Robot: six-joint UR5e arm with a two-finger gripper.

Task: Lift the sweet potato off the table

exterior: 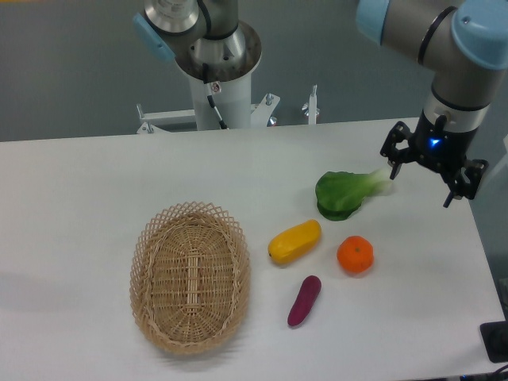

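Sweet potato [304, 301] flat on worktop [79, 198], near edge, right of centre, long axis tilted far-right, untouched; yellow oblong fruit [294, 242] just beyond, to far-left, apart; orange [355, 255] to far-right, apart from both; leafy green vegetable [347, 193] farther back, white stalk pointing right; wicker basket [190, 275] to left, oval, nothing inside; tool [432, 175] far right, above worktop edge, beside vegetable stalk, fingers [394, 163] spread apart, gripping nothing; well apart from sweet potato.
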